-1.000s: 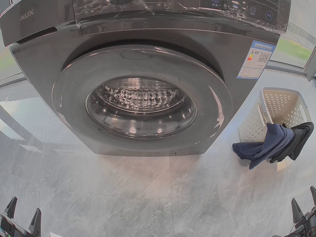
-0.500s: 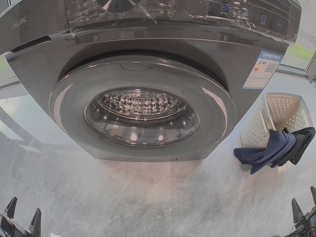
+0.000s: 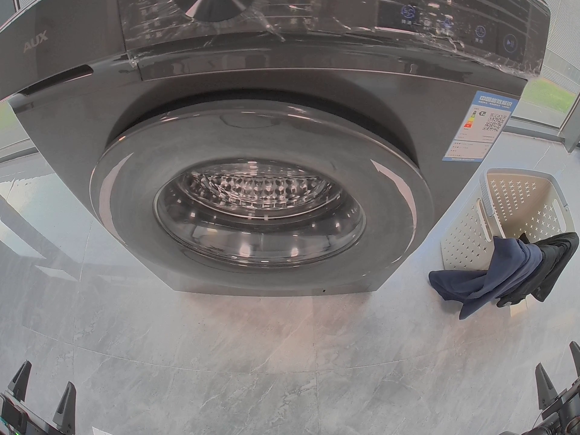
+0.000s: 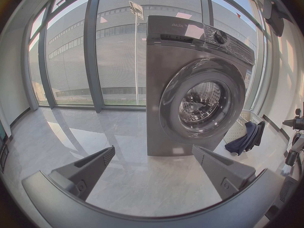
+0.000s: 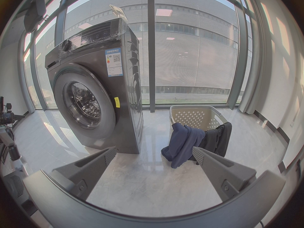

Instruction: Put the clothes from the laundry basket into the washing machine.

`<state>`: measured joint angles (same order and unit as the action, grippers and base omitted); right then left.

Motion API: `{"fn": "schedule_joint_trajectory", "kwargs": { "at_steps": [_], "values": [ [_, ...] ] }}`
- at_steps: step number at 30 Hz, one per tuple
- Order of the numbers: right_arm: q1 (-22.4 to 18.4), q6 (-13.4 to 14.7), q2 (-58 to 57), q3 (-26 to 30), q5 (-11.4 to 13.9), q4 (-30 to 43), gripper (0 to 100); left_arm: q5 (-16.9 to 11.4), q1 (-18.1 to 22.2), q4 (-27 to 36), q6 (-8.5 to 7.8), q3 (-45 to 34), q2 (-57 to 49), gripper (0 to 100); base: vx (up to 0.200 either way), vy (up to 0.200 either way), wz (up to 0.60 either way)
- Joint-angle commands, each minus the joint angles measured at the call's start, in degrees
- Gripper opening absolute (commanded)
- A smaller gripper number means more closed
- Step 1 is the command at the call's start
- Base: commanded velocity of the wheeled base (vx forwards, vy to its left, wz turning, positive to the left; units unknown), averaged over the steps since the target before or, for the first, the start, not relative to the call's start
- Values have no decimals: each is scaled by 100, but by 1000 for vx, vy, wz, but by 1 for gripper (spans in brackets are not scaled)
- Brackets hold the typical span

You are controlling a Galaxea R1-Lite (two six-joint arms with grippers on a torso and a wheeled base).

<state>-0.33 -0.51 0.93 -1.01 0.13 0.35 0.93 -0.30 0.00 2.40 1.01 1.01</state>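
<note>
Only our view has shifted a little at the washing machine [image 3: 66, 110], so the clothes [image 3: 483, 279] hang on the laundry basket [image 3: 522, 194] rim beside it, its door [image 3: 260, 212] is shut, and our left gripper [image 3: 47, 374] and right gripper [image 3: 556, 356] sit low, fingers apart and empty.

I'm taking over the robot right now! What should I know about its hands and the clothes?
Left gripper: open, empty.
Right gripper: open, empty.
Washing machine stands straight ahead, with its round door shut.
Laundry basket is on the floor at the machine's right. A blue garment and a black garment hang over its front rim, and the blue one reaches the floor.
Done: nothing loaded.
Left: open the door, then put both garments inside.
</note>
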Motion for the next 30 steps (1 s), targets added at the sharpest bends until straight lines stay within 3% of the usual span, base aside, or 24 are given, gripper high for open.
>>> {"fn": "schedule_joint_trajectory", "kwargs": {
  "at_steps": [1, 6, 21, 24, 25, 28, 30],
  "values": [
    [-2, -2, -66, 92, 4, 0, 100, 4, -5, 0, -20, -92, -57, 100, 0, 0, 0],
    [-11, -2, -57, 92, -5, 0, 100, 4, -5, 0, -38, -92, -57, 100, 0, 0, 0],
    [7, 42, -66, 92, -40, -9, 100, 4, 4, 0, -29, -92, -57, 100, 200, 0, 0],
    [7, 42, -66, 57, -22, -18, 100, 4, 4, 0, -20, -92, -57, 100, 0, 0, 0],
    [-2, 60, -93, -48, -31, -44, 100, 4, 4, 0, -20, -92, -57, 100, 0, 0, 0],
    [-2, 447, 329, -1287, 13, -62, 100, 4, -5, -9, -20, -92, -57, 100, 0, 0, 0],
    [-2, 605, 681, -1507, 31, -53, 100, 4, -5, 0, -20, -92, -57, 100, 0, 0, 0]
  ]
}}
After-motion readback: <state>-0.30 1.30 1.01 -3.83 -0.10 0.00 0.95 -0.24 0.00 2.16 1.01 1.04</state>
